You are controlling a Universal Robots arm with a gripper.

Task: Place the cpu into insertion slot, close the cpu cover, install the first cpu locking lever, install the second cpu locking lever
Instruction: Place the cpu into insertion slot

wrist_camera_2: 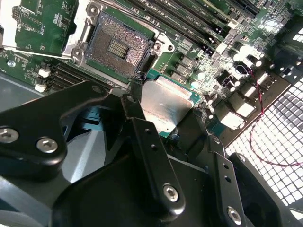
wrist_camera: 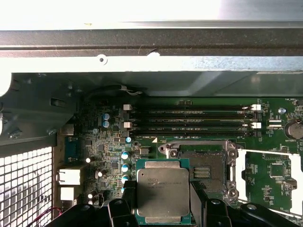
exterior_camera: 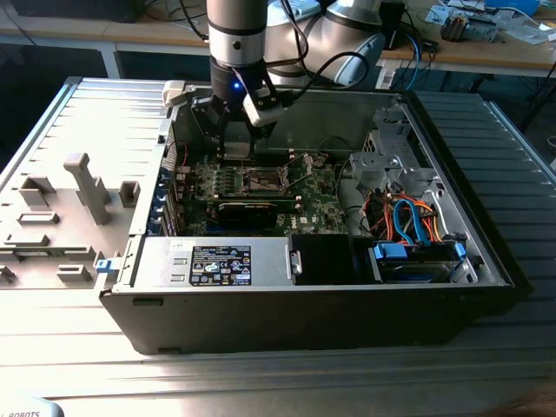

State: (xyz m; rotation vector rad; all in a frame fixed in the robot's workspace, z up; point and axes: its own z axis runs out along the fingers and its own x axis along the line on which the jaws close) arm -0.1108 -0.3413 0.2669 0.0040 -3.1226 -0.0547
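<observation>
An open computer case (exterior_camera: 304,323) lies on a ribbed metal table (exterior_camera: 104,122). The cpu (wrist_camera: 163,190), a flat square with a dull silver-grey top and green rim, is pinched between the fingers of the gripper (wrist_camera_2: 162,108), just beside the empty insertion slot (wrist_camera: 203,168).

We see glare bleaching everything beyond the case rim (wrist_camera: 189,45) in the first wrist view; the cpu (wrist_camera: 163,191) shines palely.
</observation>
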